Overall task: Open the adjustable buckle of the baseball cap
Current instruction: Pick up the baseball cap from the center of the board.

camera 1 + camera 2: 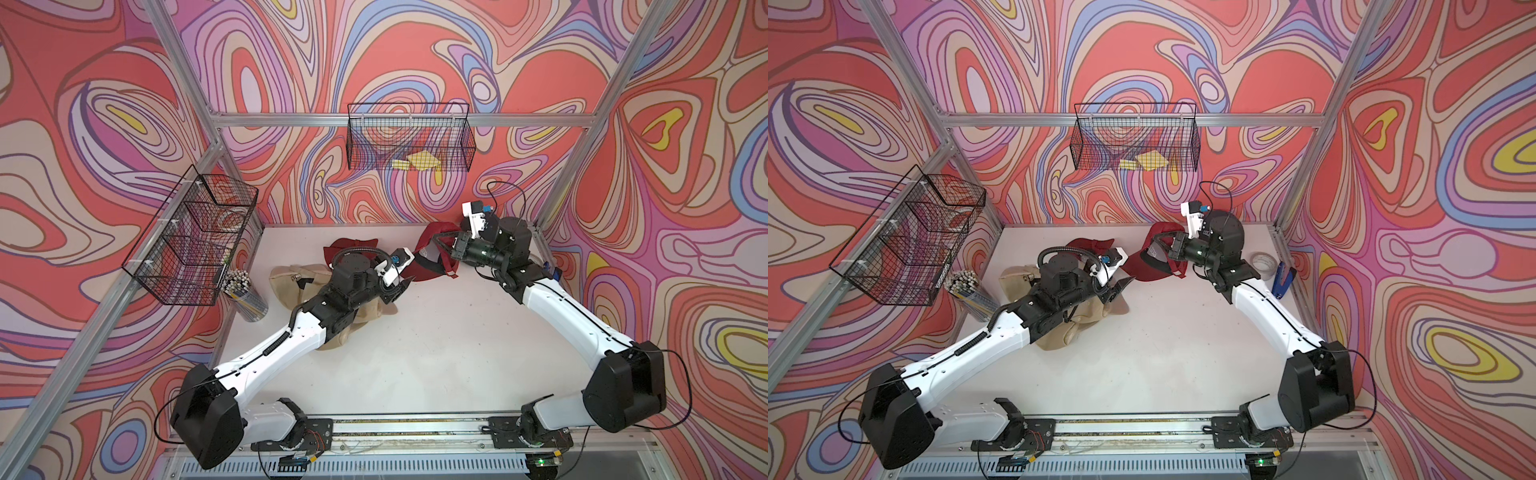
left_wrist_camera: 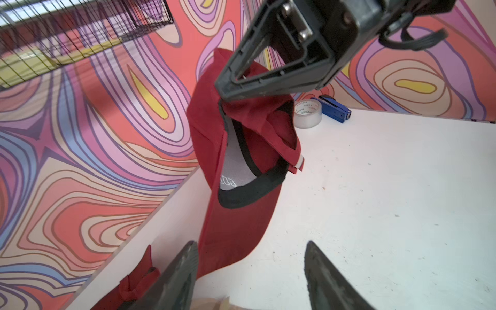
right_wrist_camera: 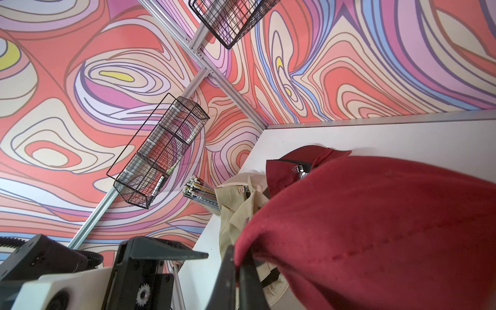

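Observation:
My right gripper [image 1: 436, 240] is shut on the edge of a dark red baseball cap [image 1: 432, 266] and holds it above the table's far side. In the left wrist view the cap [image 2: 241, 214] hangs with its inside and black sweatband showing. Its back strap [image 2: 295, 158] ends in a pale tip; the buckle is not clear. In the right wrist view the fingers pinch the red fabric [image 3: 375, 228]. My left gripper [image 2: 252, 247] is open, empty, just short of the brim, and shows in both top views [image 1: 1125, 284].
A second red cap [image 1: 351, 247] with a metal buckle [image 3: 300, 169] and a beige cap [image 1: 291, 278] lie under my left arm. A tape roll [image 2: 308, 114] and blue stapler [image 2: 335, 108] sit far right. A pen cup [image 1: 245, 291] stands left; wire baskets [image 1: 409, 141] hang on the walls.

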Controlling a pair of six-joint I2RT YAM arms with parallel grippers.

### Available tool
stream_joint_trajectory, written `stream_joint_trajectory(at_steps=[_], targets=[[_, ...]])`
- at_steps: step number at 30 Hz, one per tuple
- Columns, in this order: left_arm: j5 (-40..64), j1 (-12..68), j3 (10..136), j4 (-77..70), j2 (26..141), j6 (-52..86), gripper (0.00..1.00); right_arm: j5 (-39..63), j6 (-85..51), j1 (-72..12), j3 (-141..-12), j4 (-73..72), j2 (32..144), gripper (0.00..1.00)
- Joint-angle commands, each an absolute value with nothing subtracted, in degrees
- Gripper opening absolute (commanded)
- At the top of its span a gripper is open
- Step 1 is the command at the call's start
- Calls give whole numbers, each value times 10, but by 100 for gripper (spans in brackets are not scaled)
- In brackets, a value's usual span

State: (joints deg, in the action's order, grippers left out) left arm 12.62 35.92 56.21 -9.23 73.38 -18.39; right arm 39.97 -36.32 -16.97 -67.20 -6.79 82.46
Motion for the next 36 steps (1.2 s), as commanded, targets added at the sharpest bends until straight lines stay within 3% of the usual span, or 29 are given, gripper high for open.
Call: stream_joint_trajectory(at_steps=[1,11,29,32,36], targets=[[146,336,555,-117,725,-186,62,407,-360,-174,-694,-72,833,0],[247,323,588,-60,768,-219,61,427,-359,-181,-698,-67,830,0],[230,309,584,-62,767,-233,61,490,-378,-200,-707,-72,845,0],[234,302,584,-58,769,-237,57,494,-378,-205,-709,-73,846,0],[238,300,592,-47,776,-238,45,494,-374,-210,-712,-69,847,0]])
